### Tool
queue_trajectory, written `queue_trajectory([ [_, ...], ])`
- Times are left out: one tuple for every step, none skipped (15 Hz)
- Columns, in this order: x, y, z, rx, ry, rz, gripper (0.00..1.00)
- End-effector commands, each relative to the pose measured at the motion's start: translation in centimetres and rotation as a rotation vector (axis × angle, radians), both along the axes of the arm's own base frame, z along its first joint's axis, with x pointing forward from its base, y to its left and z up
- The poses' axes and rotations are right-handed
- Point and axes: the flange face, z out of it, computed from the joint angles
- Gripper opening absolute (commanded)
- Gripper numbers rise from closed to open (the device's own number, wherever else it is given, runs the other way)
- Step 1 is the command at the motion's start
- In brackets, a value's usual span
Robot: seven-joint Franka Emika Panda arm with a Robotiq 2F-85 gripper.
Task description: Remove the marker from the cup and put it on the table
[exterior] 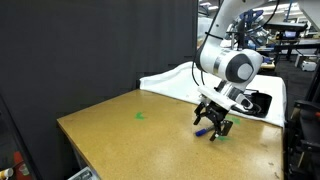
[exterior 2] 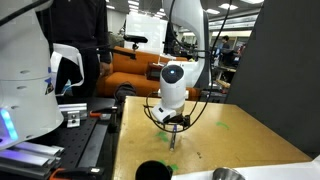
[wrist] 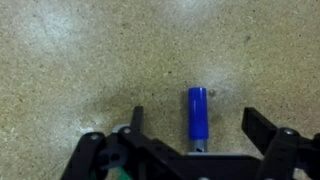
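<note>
While the end effector [wrist: 192,116] gapes wide, one blue marker [wrist: 197,110] lies on the tabletop [wrist: 80,60], one black cup [exterior 2: 152,172] well apart.

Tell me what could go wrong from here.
1. The marker appears to lie on the table between the fingers of the open gripper; drifting sideways while retreating may knock it rolling.
2. In an exterior view the gripper sits low and tilted over the table; any further descent might press onto the marker.
</note>
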Motion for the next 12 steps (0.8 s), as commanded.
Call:
queue_trajectory([
  [0.1,0.0,0.0,0.0,-0.001,0.0,1.0],
  [0.1,0.0,0.0,0.0,-0.002,0.0,1.0],
  [0.1,0.0,0.0,0.0,-0.002,0.0,1.0],
  [0.1,0.0,0.0,0.0,-0.002,0.0,1.0],
  [0.1,0.0,0.0,0.0,-0.001,0.0,1.0],
  [-0.2,-0.1,0.4,-0.005,-0.001,0.005,1.0],
  [0.2,-0.3,1.1,-0.031,-0.024,-0.007,1.0],
  [0.4,-0.7,1.7,-0.046,-0.038,-0.01,1.0],
  [0.9,-1.1,2.2,-0.074,-0.057,-0.015,1.0],
  [1.3,-1.6,3.0,-0.101,-0.075,-0.02,1.0],
  [1.6,-2.1,3.9,-0.131,-0.09,-0.024,1.0],
  [1.8,-2.4,4.8,-0.17,-0.1,-0.026,1.0],
])
